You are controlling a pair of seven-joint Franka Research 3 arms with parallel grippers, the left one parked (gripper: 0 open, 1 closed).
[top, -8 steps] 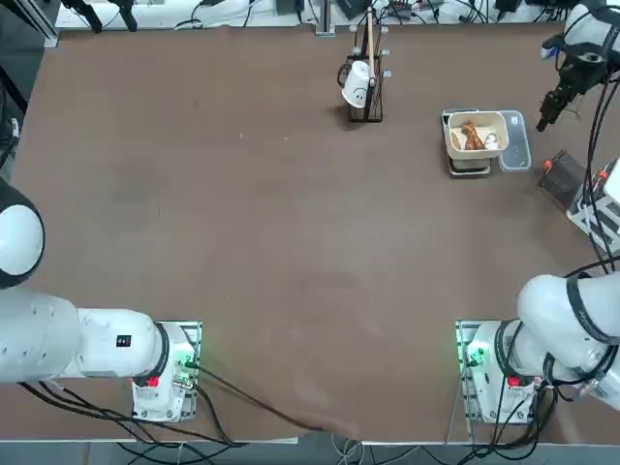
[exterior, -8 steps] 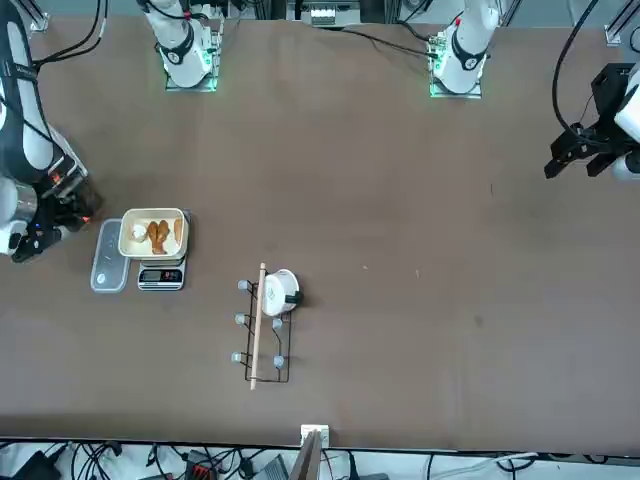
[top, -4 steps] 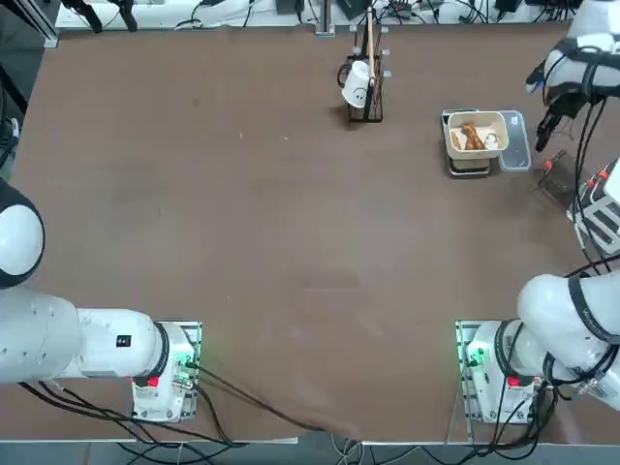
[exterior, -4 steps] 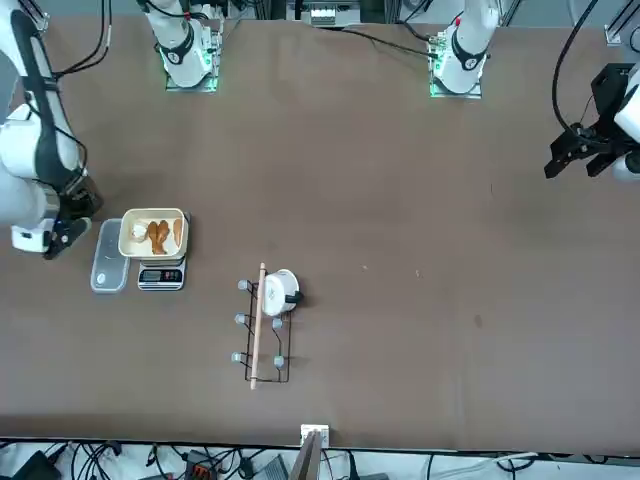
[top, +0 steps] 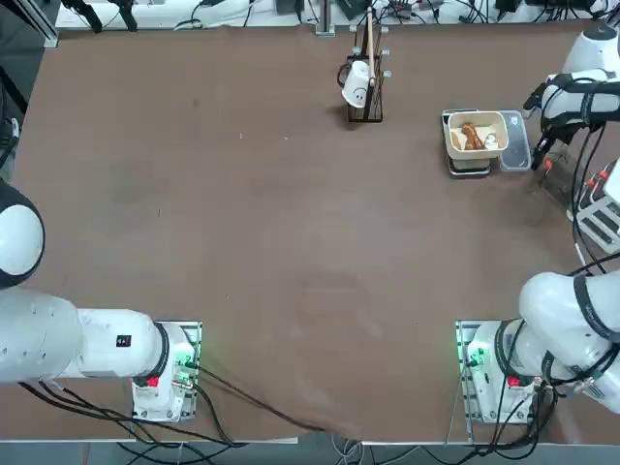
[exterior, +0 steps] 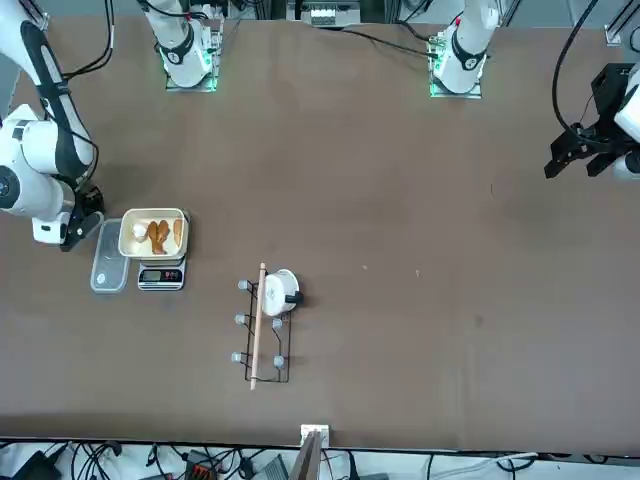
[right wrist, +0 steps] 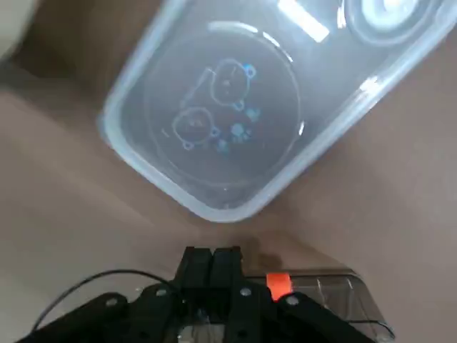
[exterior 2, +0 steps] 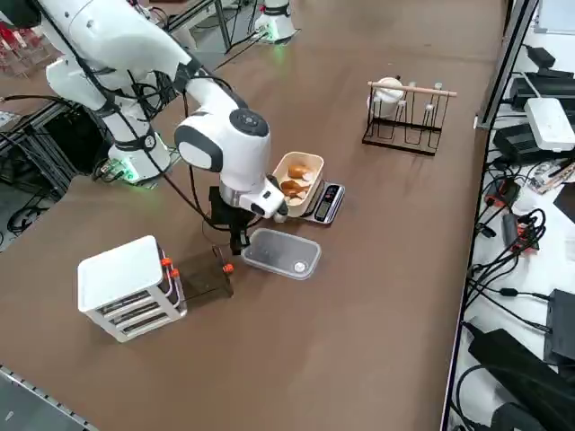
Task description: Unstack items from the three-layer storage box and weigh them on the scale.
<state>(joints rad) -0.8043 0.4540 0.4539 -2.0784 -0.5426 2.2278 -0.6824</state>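
Swung in from the table edge, right gripper [right wrist: 213,261] clenched on nothing visible, just short of translucent bluish rectangular plate [right wrist: 214,121]. Brown lumpy items [exterior 2: 295,184] beyond fingers in cream-trayed dark scale [exterior 2: 325,203]; pale tiered storage box [exterior 2: 126,283] behind, so likely between picks.

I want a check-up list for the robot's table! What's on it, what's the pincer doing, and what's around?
Surface: brown table, bare in the middle.
Job's things: scale bearing a cream tray with brown and white pieces; white three-layer storage box at the table's edge; clear drawer beside it.
Clutter: translucent plate next to the scale; dark cup stand holding a white cup.
Grippers: right pincer shut, empty, hanging between the plate and the drawer.
Cables: bundles off the table's far edge.
Surroundings: power gear on a white side table.
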